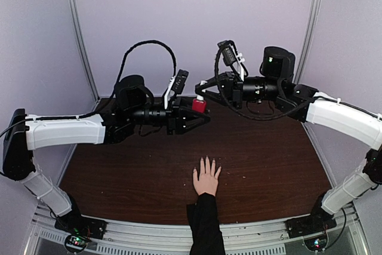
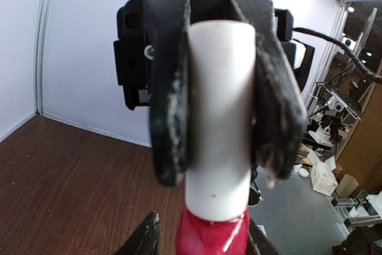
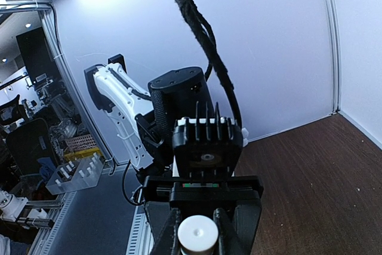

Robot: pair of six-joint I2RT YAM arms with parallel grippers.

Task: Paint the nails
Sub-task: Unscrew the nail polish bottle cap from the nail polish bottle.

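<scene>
A pale hand [image 1: 206, 178] in a black sleeve lies flat at the table's near middle, fingers pointing away. Its nails [image 1: 206, 160] are too small to tell their colour. Well above and behind it hangs a small red bottle [image 1: 199, 106] with a white cap [image 2: 219, 117]. My right gripper [image 1: 202, 91] is shut on the cap from the side; the cap's top [image 3: 198, 234] sits between its fingers [image 2: 170, 117]. My left gripper [image 2: 203, 229] flanks the red bottle [image 2: 212, 237], and a sliver of table shows between its left finger and the glass.
The dark wooden table [image 1: 268, 165] is walled by pale panels and metal posts [image 1: 80, 34]. Black cables loop over both wrists [image 1: 149, 46]. In the right wrist view, the left arm's black wrist block [image 3: 206, 141] faces the camera closely.
</scene>
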